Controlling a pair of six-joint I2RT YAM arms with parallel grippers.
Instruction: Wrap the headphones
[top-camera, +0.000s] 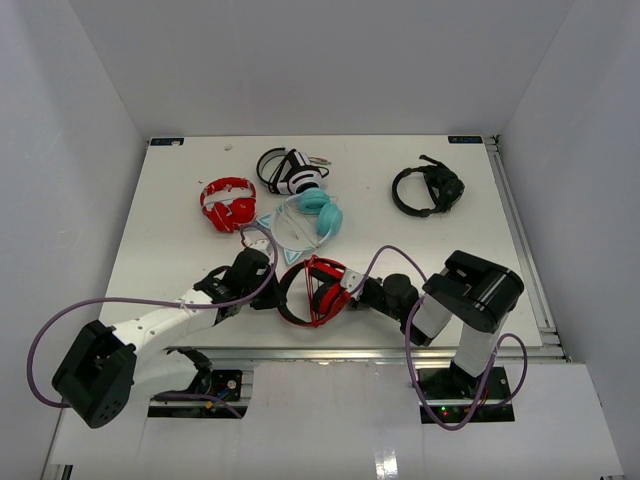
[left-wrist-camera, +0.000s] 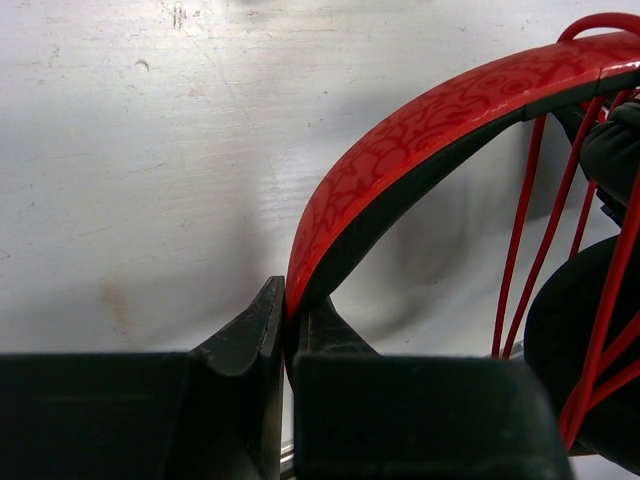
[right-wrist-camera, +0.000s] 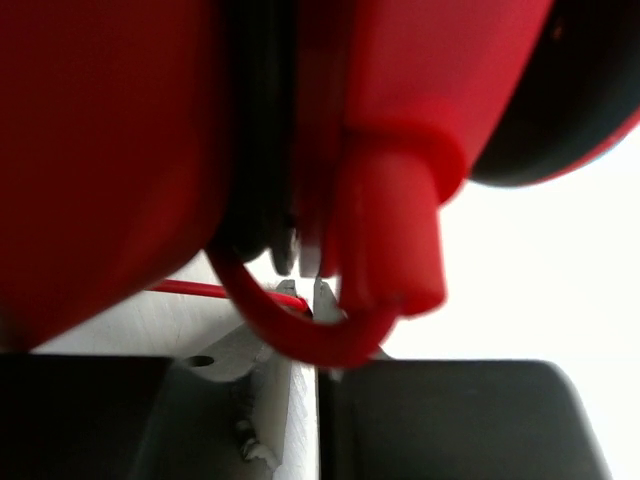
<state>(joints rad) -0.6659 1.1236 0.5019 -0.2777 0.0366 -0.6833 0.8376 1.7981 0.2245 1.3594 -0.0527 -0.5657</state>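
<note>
White walls are seen around a white table (top-camera: 170, 230), on which the headphones (top-camera: 312, 290) are laid at six o'clock, close to the near edge, with a black headset (top-camera: 428, 190) at two o'clock, a black-and-white pair (top-camera: 290, 170) at twelve, a teal pair (top-camera: 320, 215) near the centre and a smaller red pair (top-camera: 227, 203) at ten o'clock. The patterned red headband (left-wrist-camera: 400, 150) is clamped between the closed fingers of the left gripper (left-wrist-camera: 286, 320), at the nine o'clock side of the headphones. At their three o'clock side the fingers of the right gripper (right-wrist-camera: 316, 300) are held nearly together close against a red ear cup (right-wrist-camera: 100, 150), and the thin red cable (right-wrist-camera: 190, 288) is pinched in the slit between them.
</note>
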